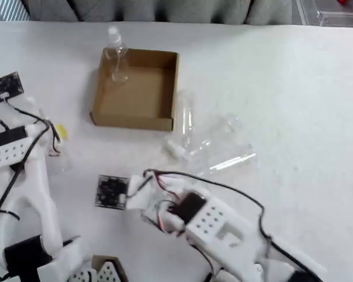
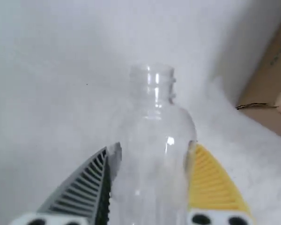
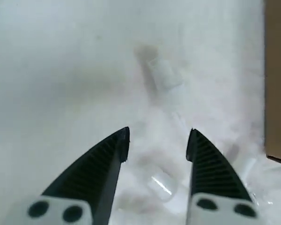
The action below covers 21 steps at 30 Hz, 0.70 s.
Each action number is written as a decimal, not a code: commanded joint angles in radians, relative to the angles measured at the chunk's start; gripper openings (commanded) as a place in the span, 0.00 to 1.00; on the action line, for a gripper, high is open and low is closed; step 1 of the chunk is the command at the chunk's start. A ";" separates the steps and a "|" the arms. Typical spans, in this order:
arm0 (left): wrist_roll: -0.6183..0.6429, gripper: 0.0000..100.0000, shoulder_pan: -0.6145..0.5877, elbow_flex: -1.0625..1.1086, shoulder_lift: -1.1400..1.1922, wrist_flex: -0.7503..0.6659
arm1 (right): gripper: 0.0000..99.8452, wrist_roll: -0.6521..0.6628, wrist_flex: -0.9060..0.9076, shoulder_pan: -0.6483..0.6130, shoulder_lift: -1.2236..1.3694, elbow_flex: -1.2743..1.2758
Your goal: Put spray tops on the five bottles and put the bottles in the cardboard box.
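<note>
My left gripper (image 2: 153, 149) is clamped on an uncapped bottle (image 2: 152, 117): grey finger on 1 side, yellow on the other, neck bare, w/ the cardboard box (image 2: 271, 98) just beside it. My right gripper (image 3: 158, 136) is spread wide and grasps nothing. It sits over clear clutter on the table (image 1: 294, 88), and a whitish spray top (image 3: 161, 75) lies a bit ahead of its tips. In the high view 1 capped bottle (image 1: 116, 53) stands in the box by its far wall. The loose bottles (image 1: 215, 147) lie in a heap beside the box; can't count them, too see-through.

Risks, imo:
- The left grip is on a slick round body below the shoulder, so pushing or twisting a top on could spin or tip the bottle btwn the fingers.
- The right arm must pick the top out from clear plastic. It could easily nip a bottle instead, or knock the heap rolling.
- A top grabbed crooked prob goes on cross-threaded.
</note>
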 commanded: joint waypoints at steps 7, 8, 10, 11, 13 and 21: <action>0.011 0.02 0.012 0.005 -0.045 -0.071 | 0.18 0.071 -0.038 -0.021 0.435 -0.339; 0.009 0.02 0.012 0.005 -0.045 -0.071 | 0.18 0.071 -0.039 -0.021 0.467 -0.361; 0.009 0.02 0.012 0.005 -0.045 -0.071 | 0.18 0.071 -0.044 -0.021 0.529 -0.399; 0.009 0.02 0.012 0.005 -0.045 -0.071 | 0.17 0.071 -0.045 -0.021 0.555 -0.416; 0.009 0.02 0.012 0.005 -0.045 -0.072 | 0.17 0.068 -0.048 -0.021 0.607 -0.446; 0.009 0.02 0.015 0.032 -0.051 -0.100 | 0.01 0.061 -0.076 -0.018 0.674 -0.457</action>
